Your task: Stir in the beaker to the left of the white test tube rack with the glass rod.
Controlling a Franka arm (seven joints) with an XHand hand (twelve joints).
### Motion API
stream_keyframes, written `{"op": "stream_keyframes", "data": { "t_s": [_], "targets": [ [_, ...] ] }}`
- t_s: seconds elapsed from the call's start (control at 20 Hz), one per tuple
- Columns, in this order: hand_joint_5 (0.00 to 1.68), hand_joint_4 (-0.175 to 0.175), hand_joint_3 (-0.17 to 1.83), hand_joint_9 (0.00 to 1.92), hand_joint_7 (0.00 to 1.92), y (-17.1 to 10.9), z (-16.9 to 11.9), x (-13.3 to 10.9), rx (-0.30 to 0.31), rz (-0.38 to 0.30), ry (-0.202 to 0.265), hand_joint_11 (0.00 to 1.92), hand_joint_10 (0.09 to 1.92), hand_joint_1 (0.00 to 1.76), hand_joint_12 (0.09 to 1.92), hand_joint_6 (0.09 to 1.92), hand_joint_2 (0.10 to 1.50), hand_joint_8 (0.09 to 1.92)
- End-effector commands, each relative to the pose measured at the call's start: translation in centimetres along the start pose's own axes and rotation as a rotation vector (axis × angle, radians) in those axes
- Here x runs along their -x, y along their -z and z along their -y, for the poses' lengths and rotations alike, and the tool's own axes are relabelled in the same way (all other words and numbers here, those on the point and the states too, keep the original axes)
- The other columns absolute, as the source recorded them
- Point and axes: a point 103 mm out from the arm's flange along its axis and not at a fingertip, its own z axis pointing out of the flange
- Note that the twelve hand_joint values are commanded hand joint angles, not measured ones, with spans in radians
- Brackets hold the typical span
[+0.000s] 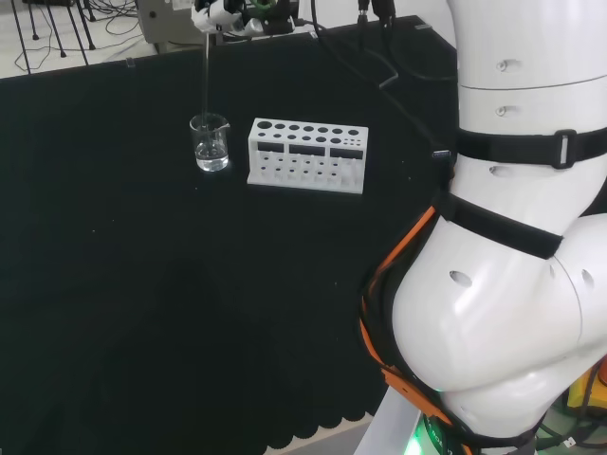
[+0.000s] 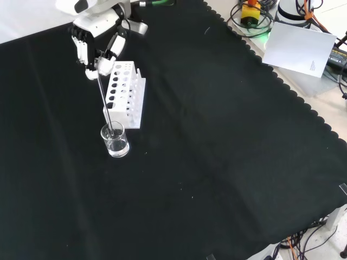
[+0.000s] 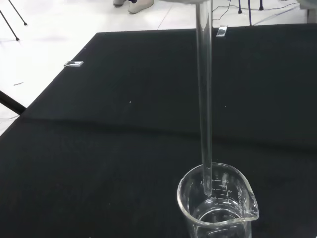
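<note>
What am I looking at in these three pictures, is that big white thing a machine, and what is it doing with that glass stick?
The big white shapes are the links of one white robot arm, seen from behind in the head view. At its end is a black and white hand; the front view looks down on it. Its fingers are curled round a long clear glass rod, whose lower end dips into a small clear glass beaker holding some clear liquid. Beside the beaker stands a white test tube rack with empty holes, all on a black cloth. The wrist view looks down along the rod into the beaker.
</note>
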Motion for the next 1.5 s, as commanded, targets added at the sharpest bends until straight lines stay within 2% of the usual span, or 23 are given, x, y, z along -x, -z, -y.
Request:
{"op": "stream_keyframes", "data": {
  "t_s": [0.05,0.55,0.95,1.15,1.5],
  "targets": [
    [1.3,-0.175,-0.16,1.74,1.24,-1.5,-0.9,1.0,-0.027,-0.015,0.003,1.63,0.51,1.31,0.8,0.14,1.09,0.89],
    [1.31,-0.175,-0.15,1.74,1.24,-3.8,-1.4,3.4,-0.084,-0.037,-0.024,1.63,0.51,1.31,0.81,0.13,1.09,0.89],
    [1.31,-0.175,-0.15,1.74,1.24,-4.1,-1.1,3.9,-0.09,-0.047,-0.028,1.63,0.51,1.31,0.81,0.13,1.08,0.9],
    [1.31,-0.175,-0.15,1.75,1.23,-3.5,-0.4,3.0,-0.086,-0.042,-0.032,1.63,0.51,1.31,0.81,0.13,1.08,0.9],
    [1.31,-0.175,-0.15,1.75,1.23,-3.8,-0.3,-0.4,-0.087,-0.033,0.011,1.63,0.51,1.31,0.81,0.13,1.08,0.9]
  ]
}}
